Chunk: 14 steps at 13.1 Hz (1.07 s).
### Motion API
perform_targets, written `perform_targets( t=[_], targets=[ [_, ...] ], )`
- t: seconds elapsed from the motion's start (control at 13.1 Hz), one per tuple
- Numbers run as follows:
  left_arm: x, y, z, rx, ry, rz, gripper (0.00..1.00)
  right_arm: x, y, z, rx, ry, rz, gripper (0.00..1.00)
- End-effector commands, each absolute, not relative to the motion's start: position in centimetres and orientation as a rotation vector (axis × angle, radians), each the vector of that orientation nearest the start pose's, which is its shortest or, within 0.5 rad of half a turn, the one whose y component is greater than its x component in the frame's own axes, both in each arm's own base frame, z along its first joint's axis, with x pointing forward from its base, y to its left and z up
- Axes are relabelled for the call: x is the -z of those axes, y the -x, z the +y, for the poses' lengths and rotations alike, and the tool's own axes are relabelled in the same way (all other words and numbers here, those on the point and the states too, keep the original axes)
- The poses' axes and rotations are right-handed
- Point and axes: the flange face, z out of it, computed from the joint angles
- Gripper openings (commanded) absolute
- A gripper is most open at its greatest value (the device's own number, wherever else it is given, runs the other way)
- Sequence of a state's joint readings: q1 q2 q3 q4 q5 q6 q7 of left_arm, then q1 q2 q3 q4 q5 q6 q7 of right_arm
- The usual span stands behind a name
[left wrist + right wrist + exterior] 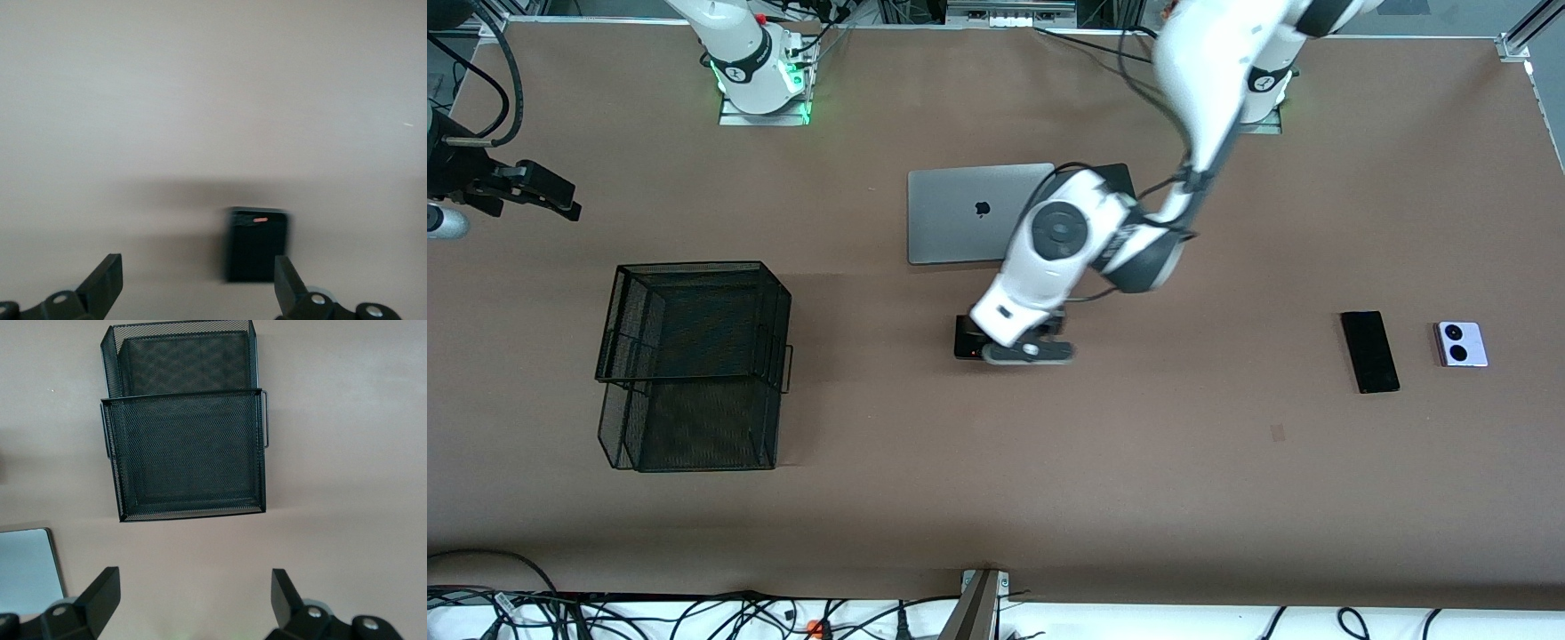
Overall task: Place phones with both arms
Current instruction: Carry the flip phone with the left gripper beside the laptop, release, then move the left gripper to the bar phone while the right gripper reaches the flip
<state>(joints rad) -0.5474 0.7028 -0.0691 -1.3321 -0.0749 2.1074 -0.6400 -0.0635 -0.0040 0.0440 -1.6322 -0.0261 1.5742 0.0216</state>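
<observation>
The left tool [197, 287] hangs open just over the small black flip phone [257, 244] lying on the worktop [1138, 462]. The right tool [193, 603] waits open above the mesh basket [187, 453].

The left arm [1049, 267] covers most of the flip phone [963, 338] and one laptop [969, 213] corner; the wrist-view phone is blurred.

Flip phone [964, 338] near laptop [960, 213]

L hand [1024, 350] over flip phone [966, 338]
</observation>
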Motion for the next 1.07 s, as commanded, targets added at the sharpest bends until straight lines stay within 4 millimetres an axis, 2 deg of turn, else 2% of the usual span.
perform_targets(
  t=[0.0,0.15,0.31,0.46,0.54,0.61,0.69,0.77,0.92,1.0],
  targets=[
    [-37.3,-64.3,-32.1,-0.092,3.219,-0.049,1.0,-59.9,-55.3,-1.1,-0.075,3.151,0.072,1.0],
    [-39.0,-66.2,-24.0,-0.192,3.19,-0.091,1.0,-59.6,-55.5,-0.9,-0.075,3.151,0.065,1.0],
    [-40.2,-66.7,-18.9,-0.247,3.142,-0.055,1.0,-59.3,-56.0,-0.2,-0.056,3.145,0.048,1.0],
    [-40.9,-66.9,-14.4,-0.245,3.008,0.05,1.0,-58.5,-56.5,3.0,-0.055,3.142,-0.036,1.0],
    [-40.7,-67.2,-12.6,-0.243,2.954,0.084,1.0,-57.9,-56.7,5.0,-0.067,3.142,-0.07,1.0],
    [-40.4,-67.5,-10.0,-0.252,2.934,0.052,1.0,-57.2,-56.9,8.0,-0.069,3.133,-0.068,1.0],
    [-39.2,-67.5,-7.4,-0.286,2.931,0.009,1.0,-56.9,-57.1,10.7,-0.027,3.122,-0.03,1.0],
    [-38.5,-67.7,-4.5,-0.295,2.939,-0.016,1.0,-55.5,-57.5,14.3,-0.02,3.12,-0.022,1.0],
    [-36.8,-67.7,-0.7,-0.286,2.958,0.009,1.0,-53.2,-58.0,20.5,0.041,3.106,0.016,1.0],
    [-35.6,-67.5,1.3,-0.279,2.968,0.026,1.0,-51.5,-57.8,24.5,0.078,3.105,-0.046,1.0]
  ],
)
